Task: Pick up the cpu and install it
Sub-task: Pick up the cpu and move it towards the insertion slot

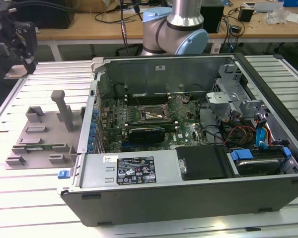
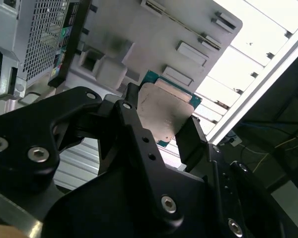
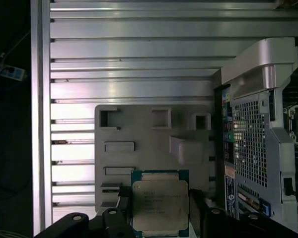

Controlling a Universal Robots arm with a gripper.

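Two jaws pinch cpu [image 2: 166, 111] by opposite edges over tray [image 3: 139, 129]; thin edge grip could slip or tilt.

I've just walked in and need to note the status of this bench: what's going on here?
The robot arm's gripper has the cpu clamped between its two fingers and holds it above the grey fixture tray. The open computer case lies right beside the tray on the slatted table. The chip is not yet in the case, so the pick-up is done and the install is not.
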